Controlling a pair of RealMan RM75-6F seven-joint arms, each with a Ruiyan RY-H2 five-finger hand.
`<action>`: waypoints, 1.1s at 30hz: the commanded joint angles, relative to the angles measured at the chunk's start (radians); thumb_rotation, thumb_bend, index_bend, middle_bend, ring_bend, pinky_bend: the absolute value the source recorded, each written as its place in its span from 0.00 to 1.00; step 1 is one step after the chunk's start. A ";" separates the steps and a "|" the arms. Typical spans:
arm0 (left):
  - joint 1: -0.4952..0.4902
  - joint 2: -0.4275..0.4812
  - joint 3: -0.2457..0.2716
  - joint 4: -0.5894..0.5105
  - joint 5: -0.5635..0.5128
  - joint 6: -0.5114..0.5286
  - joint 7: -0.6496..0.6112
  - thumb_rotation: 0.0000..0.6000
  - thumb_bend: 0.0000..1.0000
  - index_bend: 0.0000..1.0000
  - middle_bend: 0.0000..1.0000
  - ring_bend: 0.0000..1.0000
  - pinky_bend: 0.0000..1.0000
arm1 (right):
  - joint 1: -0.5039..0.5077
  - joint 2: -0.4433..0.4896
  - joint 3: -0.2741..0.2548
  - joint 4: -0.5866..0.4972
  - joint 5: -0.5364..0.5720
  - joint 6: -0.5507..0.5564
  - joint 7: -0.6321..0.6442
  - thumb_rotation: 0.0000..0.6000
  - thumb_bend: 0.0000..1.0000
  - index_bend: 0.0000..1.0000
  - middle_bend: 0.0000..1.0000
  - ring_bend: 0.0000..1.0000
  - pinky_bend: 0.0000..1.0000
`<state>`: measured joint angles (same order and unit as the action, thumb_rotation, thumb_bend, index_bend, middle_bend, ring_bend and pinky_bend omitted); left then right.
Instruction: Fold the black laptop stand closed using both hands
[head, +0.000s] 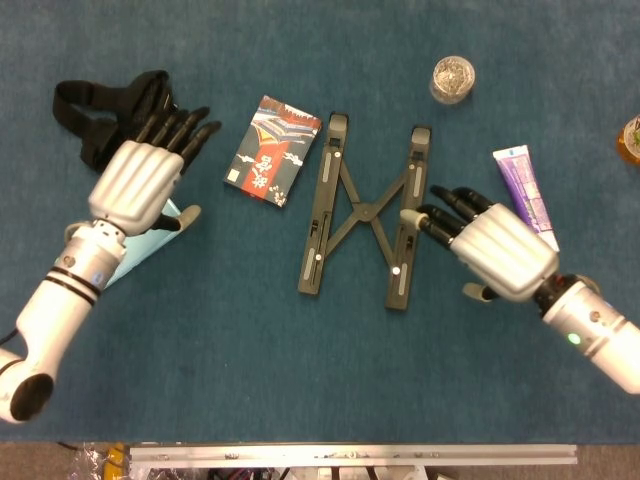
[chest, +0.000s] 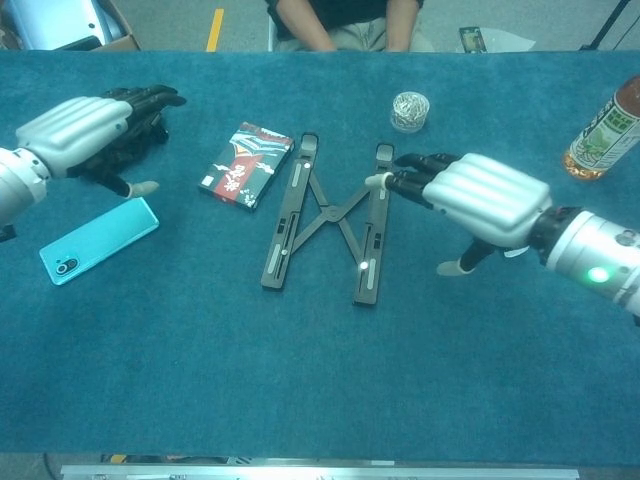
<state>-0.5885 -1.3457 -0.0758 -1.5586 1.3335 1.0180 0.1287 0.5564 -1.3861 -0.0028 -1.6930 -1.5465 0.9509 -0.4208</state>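
Observation:
The black laptop stand (head: 365, 212) (chest: 332, 218) lies unfolded in the middle of the blue table, its two long rails apart and joined by crossed struts. My right hand (head: 491, 247) (chest: 479, 196) hovers just right of the stand's right rail, fingers spread, fingertips (head: 432, 213) close to that rail; I cannot tell whether they touch it. My left hand (head: 140, 180) (chest: 82, 133) is far to the left, above the phone, fingers apart and holding nothing.
A red-and-black packet (head: 272, 151) (chest: 246, 164) lies left of the stand. A light blue phone (chest: 98, 239), a black strap (head: 110, 112), a purple tube (head: 525, 190), a small jar (head: 453, 78) (chest: 409, 110) and a bottle (chest: 601, 130) sit around.

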 joint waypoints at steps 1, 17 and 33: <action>0.008 0.012 0.007 -0.012 0.002 0.005 -0.002 1.00 0.26 0.00 0.00 0.00 0.01 | 0.009 -0.022 -0.003 0.019 0.007 -0.012 -0.010 1.00 0.05 0.05 0.17 0.03 0.16; 0.026 0.041 0.021 -0.037 0.019 0.016 -0.011 1.00 0.26 0.00 0.00 0.00 0.01 | 0.031 -0.180 -0.011 0.137 0.000 -0.013 -0.123 1.00 0.05 0.05 0.17 0.02 0.15; 0.010 -0.036 0.026 0.036 0.026 -0.027 -0.043 1.00 0.26 0.00 0.00 0.00 0.01 | 0.036 -0.225 0.006 0.159 0.060 -0.006 -0.193 1.00 0.05 0.05 0.17 0.02 0.15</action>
<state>-0.5698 -1.3661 -0.0459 -1.5364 1.3611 1.0011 0.0879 0.5927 -1.6116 0.0016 -1.5343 -1.4870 0.9442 -0.6147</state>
